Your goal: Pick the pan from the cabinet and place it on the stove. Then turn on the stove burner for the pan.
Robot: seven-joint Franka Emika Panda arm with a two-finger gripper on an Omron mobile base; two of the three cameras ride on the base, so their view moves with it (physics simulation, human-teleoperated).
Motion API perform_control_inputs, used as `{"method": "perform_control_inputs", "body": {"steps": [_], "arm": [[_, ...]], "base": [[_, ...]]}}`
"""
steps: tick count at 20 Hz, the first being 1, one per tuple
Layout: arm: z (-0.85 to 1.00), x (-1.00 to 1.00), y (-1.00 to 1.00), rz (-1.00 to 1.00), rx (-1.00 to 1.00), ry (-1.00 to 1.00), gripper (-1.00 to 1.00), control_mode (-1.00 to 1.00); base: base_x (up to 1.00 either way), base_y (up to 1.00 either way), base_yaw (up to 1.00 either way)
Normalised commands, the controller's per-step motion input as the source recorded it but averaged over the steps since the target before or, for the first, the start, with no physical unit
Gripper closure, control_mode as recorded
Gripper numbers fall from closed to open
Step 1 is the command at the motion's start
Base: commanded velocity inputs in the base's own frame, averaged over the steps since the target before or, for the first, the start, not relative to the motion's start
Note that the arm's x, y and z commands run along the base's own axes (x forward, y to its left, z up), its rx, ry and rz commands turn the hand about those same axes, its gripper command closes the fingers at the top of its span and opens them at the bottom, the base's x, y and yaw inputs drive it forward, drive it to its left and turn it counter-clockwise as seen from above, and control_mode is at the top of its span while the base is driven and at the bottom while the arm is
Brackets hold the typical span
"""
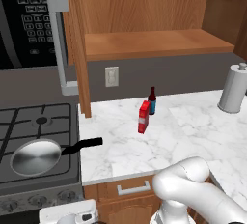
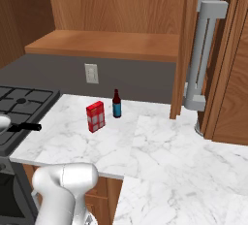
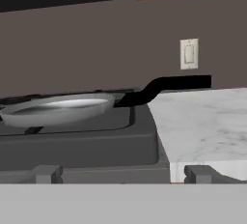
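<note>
Pan on the burner, I am coming in low at the stove front for the knob.

The pan [image 1: 34, 156] is sitting flat on the stove [image 1: 29, 121] over the front burner next to the counter, its black handle [image 1: 83, 145] jutting out above the marble counter [image 1: 159, 136], so the placing step looks done. My gripper [image 3: 123, 175] is hanging released, 2 fingertips [image 3: 47, 174] spread wide and holding nothing, level with the cooktop's front edge, apparently lining up on the knobs [image 1: 38, 200] below. The cabinet [image 1: 144, 20] is standing open with a bare shelf. A red box [image 1: 144, 117] and a dark bottle [image 1: 152, 101] are standing well clear of the stove.
</note>
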Motion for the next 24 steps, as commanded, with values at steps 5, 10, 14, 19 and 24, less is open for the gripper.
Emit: {"method": "perform_control_inputs", "body": {"steps": [5,10,14,19,24], "arm": [[-0.12,0.11,0.0,0.0,0.0,0.01,-1.0,-1.0],[-0.11,0.16,0.02,0.0,0.0,0.01,-1.0,-1.0],[-0.14,0.17,0.05,0.0,0.0,0.01,-1.0,-1.0],[-0.14,0.12,0.03,0.0,0.0,0.0,-1.0,-1.0],[-0.17,0.08,0.01,0.0,0.0,0.0,-1.0,-1.0]], "base": [[0.0,0.0,0.0],[0.0,0.0,0.0],[0.0,0.0,0.0],[0.0,0.0,0.0],[0.0,0.0,0.0]]}}
